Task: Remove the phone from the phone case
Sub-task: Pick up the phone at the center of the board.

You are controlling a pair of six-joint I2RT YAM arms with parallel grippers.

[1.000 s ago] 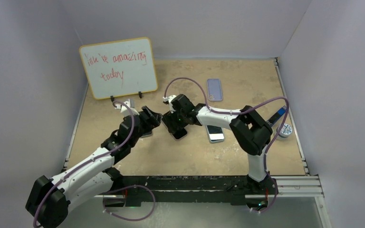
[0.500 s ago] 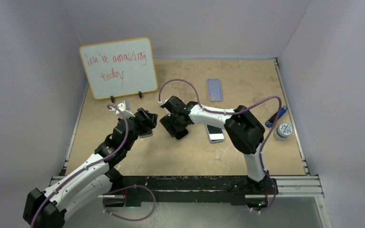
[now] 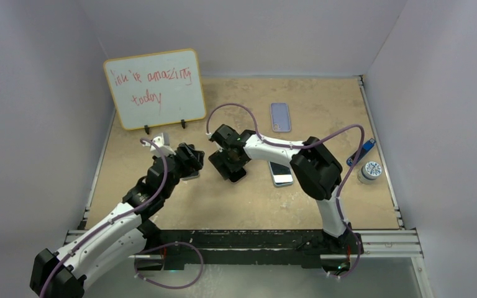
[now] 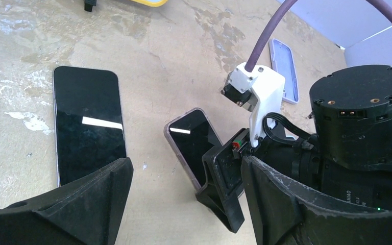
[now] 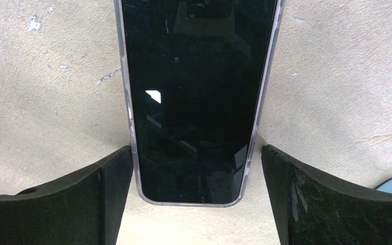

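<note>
While your right claw (image 5: pixel 196 155) stands spread wide, gripping nothing, phone (image 5: pixel 199 87) lies flat on table (image 5: pixel 51 87) between its fingers, inside clear phone case (image 5: pixel 131 117). Right wrist view shows that; overhead, claw hides most. Left claw (image 4: pixel 186 166) likewise open, empty; left wrist view shows second dark phone (image 4: pixel 88 122) plainly beneath it. Overhead count: three phones, counting pale phone (image 3: pixel 281 174); one lilac case (image 3: pixel 280 117); one whiteboard (image 3: pixel 155 87), red writing, "amazing today" legible, first word unclear.
</note>
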